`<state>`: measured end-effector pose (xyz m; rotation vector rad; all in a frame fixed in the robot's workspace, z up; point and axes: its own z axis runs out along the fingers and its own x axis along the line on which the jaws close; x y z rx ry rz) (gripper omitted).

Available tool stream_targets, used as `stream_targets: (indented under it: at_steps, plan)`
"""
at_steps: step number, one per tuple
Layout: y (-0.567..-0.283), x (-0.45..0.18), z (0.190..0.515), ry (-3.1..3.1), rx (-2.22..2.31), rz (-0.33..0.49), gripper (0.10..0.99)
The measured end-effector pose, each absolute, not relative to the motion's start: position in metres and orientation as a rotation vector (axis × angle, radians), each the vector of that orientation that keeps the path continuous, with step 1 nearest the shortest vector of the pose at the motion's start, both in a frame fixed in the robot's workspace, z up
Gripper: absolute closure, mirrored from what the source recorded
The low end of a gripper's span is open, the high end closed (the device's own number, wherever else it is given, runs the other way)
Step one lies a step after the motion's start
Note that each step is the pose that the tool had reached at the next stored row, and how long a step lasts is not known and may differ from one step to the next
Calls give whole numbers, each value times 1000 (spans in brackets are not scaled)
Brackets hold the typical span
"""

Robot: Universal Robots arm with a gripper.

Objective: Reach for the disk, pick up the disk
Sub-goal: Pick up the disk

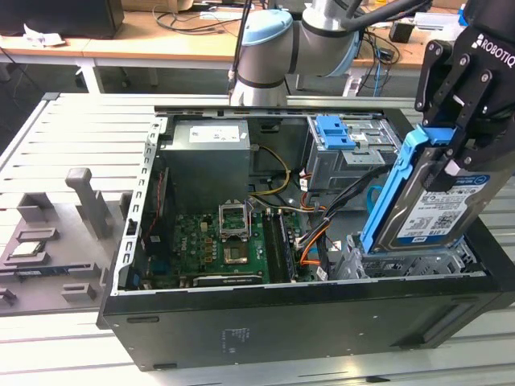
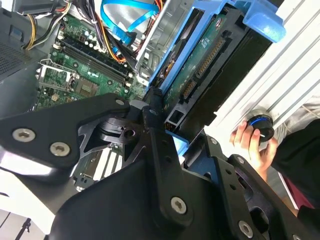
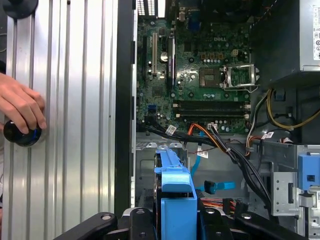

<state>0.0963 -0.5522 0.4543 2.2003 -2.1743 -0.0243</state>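
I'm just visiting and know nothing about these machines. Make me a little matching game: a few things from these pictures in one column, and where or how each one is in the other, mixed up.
Things
1. disk
2. end effector
3. blue latch
4. hand

States
A. rests on a round black knob on the ribbed metal table
B. sits on top of the silver drive cage inside the open computer case
C. tilted, raised above the case's bay at the exterior view's right
D. closed on the blue bracket at the disk's upper edge

Pairs: 1-C, 2-D, 3-B, 4-A
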Motion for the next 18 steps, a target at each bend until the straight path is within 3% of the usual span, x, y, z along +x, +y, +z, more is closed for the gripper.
stream_targets:
  at_steps: [18]
  plan:
    - [-538,98,443,-2174,2200,-24,718]
